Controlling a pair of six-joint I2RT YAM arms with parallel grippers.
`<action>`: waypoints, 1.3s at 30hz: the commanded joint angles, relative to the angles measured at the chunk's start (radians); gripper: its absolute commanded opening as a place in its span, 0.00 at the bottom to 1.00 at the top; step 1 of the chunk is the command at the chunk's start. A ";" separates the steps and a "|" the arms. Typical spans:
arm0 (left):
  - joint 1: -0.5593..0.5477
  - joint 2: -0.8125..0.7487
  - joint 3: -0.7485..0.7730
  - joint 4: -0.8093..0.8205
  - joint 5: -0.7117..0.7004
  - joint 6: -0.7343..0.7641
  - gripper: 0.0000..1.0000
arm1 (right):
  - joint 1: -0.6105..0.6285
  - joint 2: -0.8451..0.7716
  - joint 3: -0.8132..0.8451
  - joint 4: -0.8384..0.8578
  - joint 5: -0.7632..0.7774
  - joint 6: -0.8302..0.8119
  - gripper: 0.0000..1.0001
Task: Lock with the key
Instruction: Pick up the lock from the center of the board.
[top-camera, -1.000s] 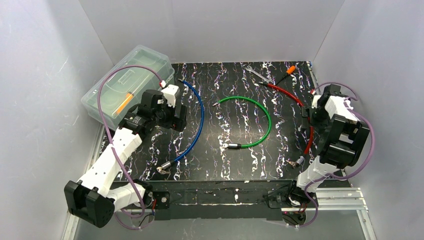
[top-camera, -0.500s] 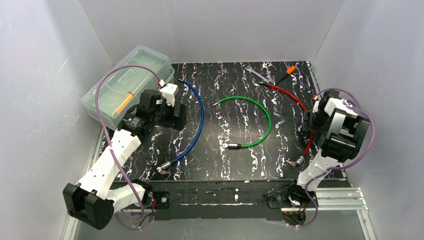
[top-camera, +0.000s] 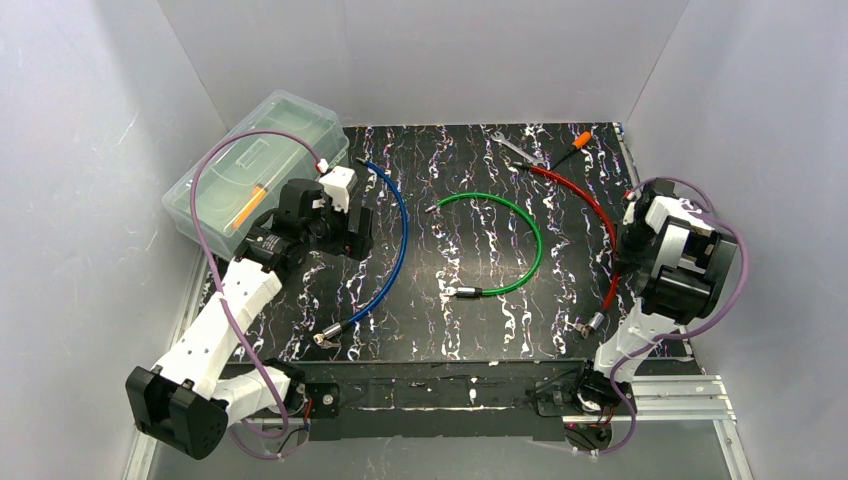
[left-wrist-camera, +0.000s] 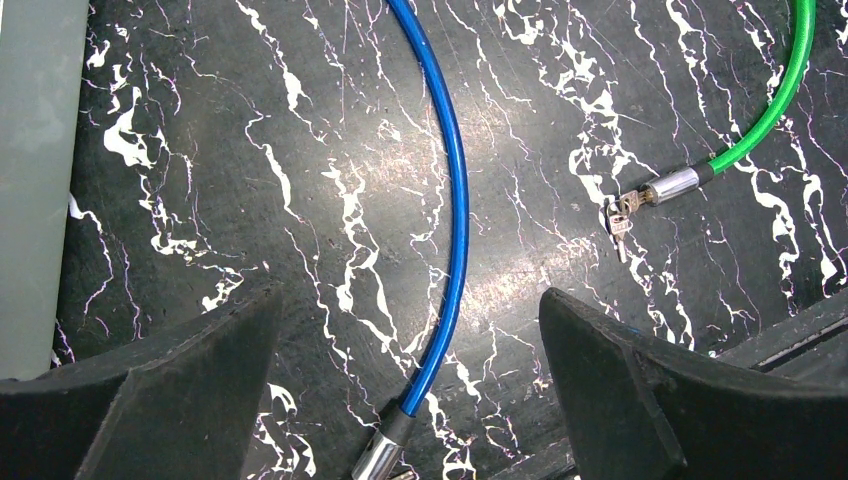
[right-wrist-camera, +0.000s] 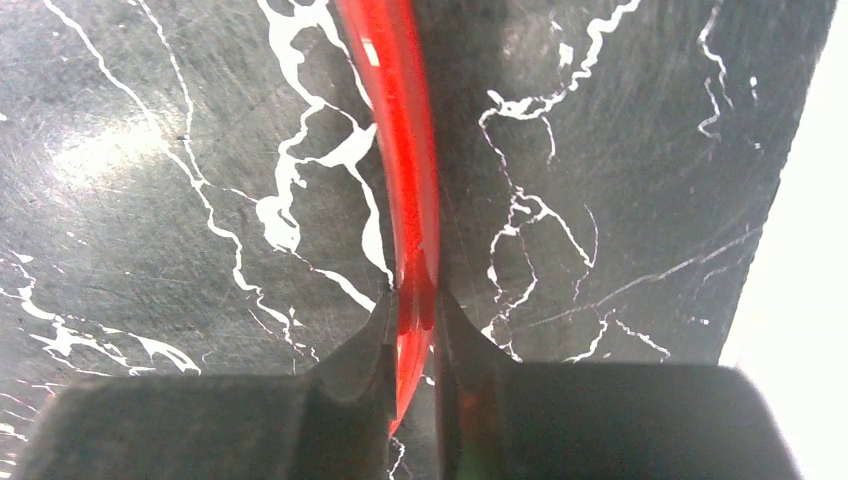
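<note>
The right gripper (right-wrist-camera: 412, 330) was clamped on the red cable (right-wrist-camera: 402, 150), its two dark fingers (right-wrist-camera: 355, 365) pressed against either side of the cord, which ran up and away from the fingertips over the black marbled bench (right-wrist-camera: 150, 200). Seen from above, the red cable (top-camera: 590, 205) curved along the right side of the bench (top-camera: 470, 320), with its metal end (top-camera: 590, 322) lying nearer the arm bases than the right gripper (top-camera: 628, 262) and its far end near an orange-handled tool (top-camera: 575, 142) and a wrench (top-camera: 520, 150). The left gripper (left-wrist-camera: 410, 400) hung released, fingers (left-wrist-camera: 170, 400) spread wide over the blue cable (left-wrist-camera: 455, 220), which passed between them without touching either; its metal end (left-wrist-camera: 378, 455) lay between the fingertips. To the right of the left fingers, the green cable (left-wrist-camera: 770, 110) ended in a silver lock barrel (left-wrist-camera: 668, 187) with small keys (left-wrist-camera: 618, 222) hanging at its tip on the bench. A clear plastic box (top-camera: 255, 175) stood just left of the left gripper (top-camera: 345, 232) in the overhead view.
</note>
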 joint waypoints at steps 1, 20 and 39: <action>-0.001 -0.012 0.004 0.002 -0.013 -0.006 0.99 | -0.004 -0.013 -0.002 0.048 -0.016 0.023 0.05; -0.001 0.001 0.026 0.001 -0.005 -0.008 0.99 | -0.004 -0.313 0.136 0.122 -0.119 -0.097 0.01; 0.000 0.020 0.104 -0.009 0.132 0.008 0.99 | 0.003 -0.471 0.254 0.253 -0.314 -0.138 0.01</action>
